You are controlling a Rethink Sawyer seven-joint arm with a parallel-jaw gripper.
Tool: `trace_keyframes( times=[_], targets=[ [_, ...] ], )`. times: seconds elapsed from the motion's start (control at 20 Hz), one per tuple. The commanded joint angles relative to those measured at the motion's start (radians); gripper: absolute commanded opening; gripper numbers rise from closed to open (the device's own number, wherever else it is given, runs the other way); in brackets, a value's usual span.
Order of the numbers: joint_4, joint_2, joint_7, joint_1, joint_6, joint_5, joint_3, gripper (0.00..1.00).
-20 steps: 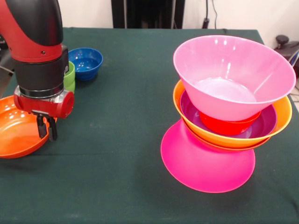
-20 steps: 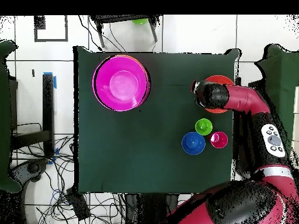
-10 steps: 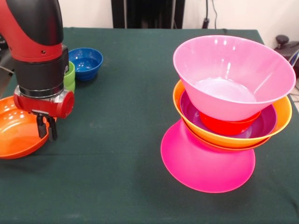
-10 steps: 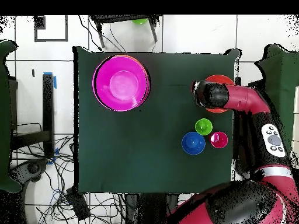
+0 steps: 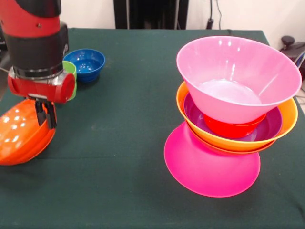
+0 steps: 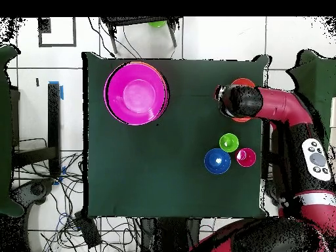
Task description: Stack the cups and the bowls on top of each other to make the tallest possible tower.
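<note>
My gripper (image 5: 45, 114) is shut on the rim of a shallow red-orange bowl (image 5: 19, 136) at the table's left edge. The bowl hangs tilted, gripped edge up. The overhead view shows the gripper (image 6: 223, 102) and a bit of that bowl (image 6: 244, 83) beside the arm. The tower (image 5: 236, 114) stands at the right: an upturned hot pink bowl (image 5: 209, 164), then orange (image 5: 286, 112), purple (image 5: 271, 125), small red-orange (image 5: 233, 129) and a light pink bowl (image 5: 238, 76) on top. The lime green cup (image 6: 228, 142), red cup (image 6: 246, 157) and small blue bowl (image 6: 217, 161) stand together.
The blue bowl (image 5: 86, 63) and green cup (image 5: 71, 76) sit just behind my arm in the front view; the red cup is hidden there. The green table (image 5: 124, 143) has open cloth between my gripper and the tower.
My gripper has risen with the shallow red-orange bowl's rim in it. The bowl has tipped from lying flat to steeply tilted. The tower and cups have not moved.
</note>
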Motion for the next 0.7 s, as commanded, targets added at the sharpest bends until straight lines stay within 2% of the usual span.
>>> trace_keyframes(
  times=[0.05, 0.2, 0.35, 0.7],
  targets=[
    [0.058, -0.095, -0.239, 0.066, 0.165, 0.028, 0.077, 0.00],
    [0.084, -0.148, -0.234, 0.071, 0.165, 0.038, 0.093, 0.00],
    [0.068, -0.182, -0.234, 0.092, 0.238, 0.064, 0.101, 0.00],
    [0.033, -0.246, -0.240, 0.124, 0.339, 0.101, 0.118, 0.00]
  ],
)
